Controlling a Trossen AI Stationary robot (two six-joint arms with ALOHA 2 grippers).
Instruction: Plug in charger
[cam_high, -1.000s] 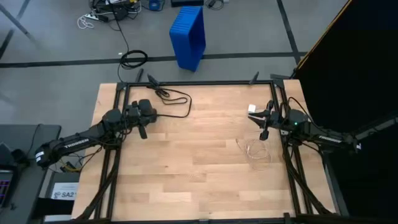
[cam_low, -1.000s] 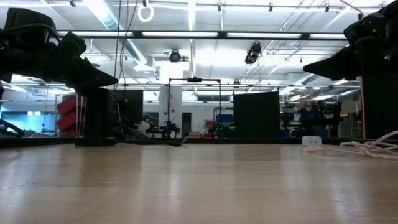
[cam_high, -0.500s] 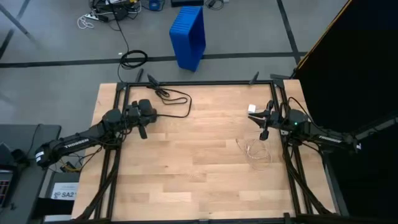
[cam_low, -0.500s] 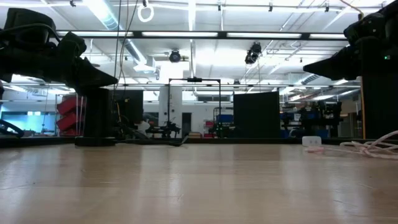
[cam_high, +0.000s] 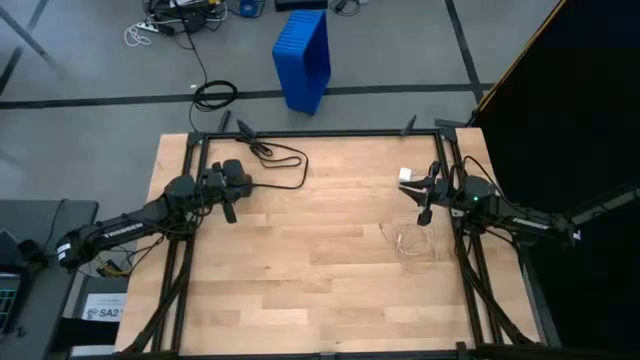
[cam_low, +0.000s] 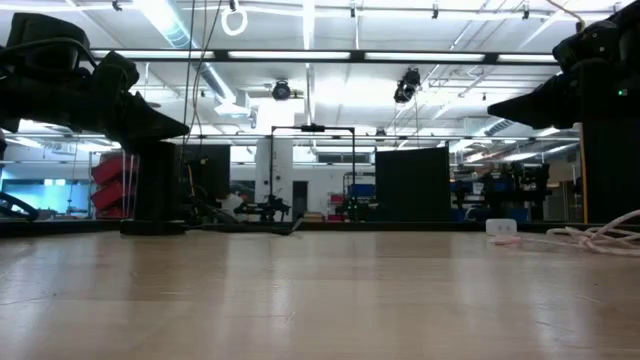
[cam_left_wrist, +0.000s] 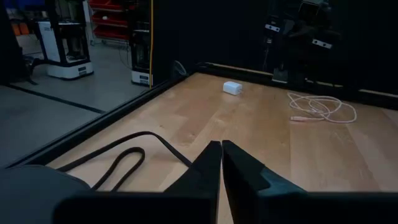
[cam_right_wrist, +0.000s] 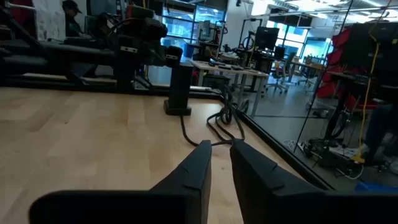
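A small white charger block (cam_high: 406, 175) lies flat on the wooden table at the far right, also visible in the left wrist view (cam_left_wrist: 232, 88). Just nearer than it, a loose white cable (cam_high: 410, 243) lies coiled. At the far left edge a black socket block (cam_right_wrist: 180, 87) stands upright, and its black cord (cam_high: 285, 160) loops over the table. My left gripper (cam_high: 231, 213) hovers level at the left, shut and empty. My right gripper (cam_high: 423, 213) hovers level next to the charger, its fingertips (cam_right_wrist: 205, 149) a narrow gap apart with nothing between them.
A black metal frame (cam_high: 320, 133) runs along the table's far edge and both sides. A blue crate (cam_high: 303, 58) and cables lie on the floor beyond the far edge. A person (cam_right_wrist: 71, 18) sits in the room behind. Bare wood spans the table's middle (cam_high: 320, 260).
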